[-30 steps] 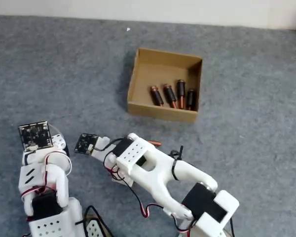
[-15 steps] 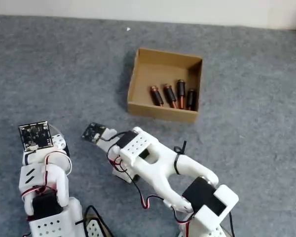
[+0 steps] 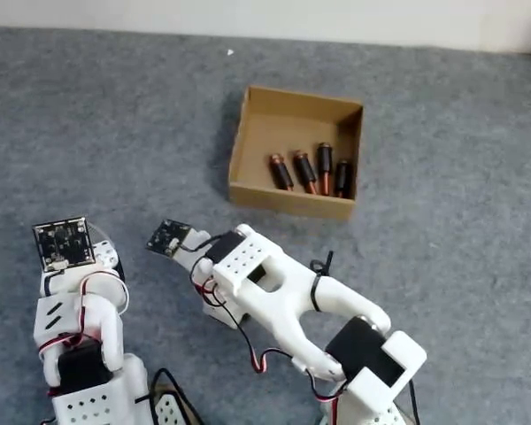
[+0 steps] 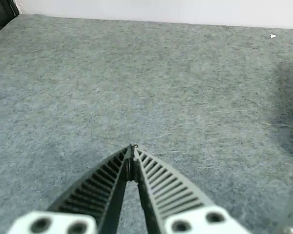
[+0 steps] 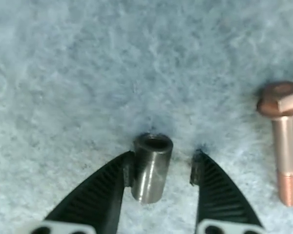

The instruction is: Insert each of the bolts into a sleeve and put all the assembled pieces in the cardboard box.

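I have R gripper (image 5: 162, 161) open astride the sleeve (image 5: 151, 168), one finger touching it, prob. ready to pinch; the copper bolt (image 5: 282, 141) lies just beside. L gripper (image 4: 133, 163) is closed and empty, parked clear; four assemblies (image 3: 305, 171) are in the cardboard box (image 3: 245, 133).

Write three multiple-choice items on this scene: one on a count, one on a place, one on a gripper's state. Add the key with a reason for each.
1. How many assembled pieces lie in the cardboard box?
A. two
B. four
C. six

2. Where is the loose sleeve?
A. on the box's rim
B. in the left gripper
C. between the right gripper's open jaws

3. What state is the left gripper in?
A. wide open
B. shut on nothing
C. shut on the sleeve

Key:
1 B: the high view shows four pieces side by side in the box.
2 C: the right wrist view shows it between the jaws, touching one.
3 B: in the left wrist view its jaws meet over bare carpet.
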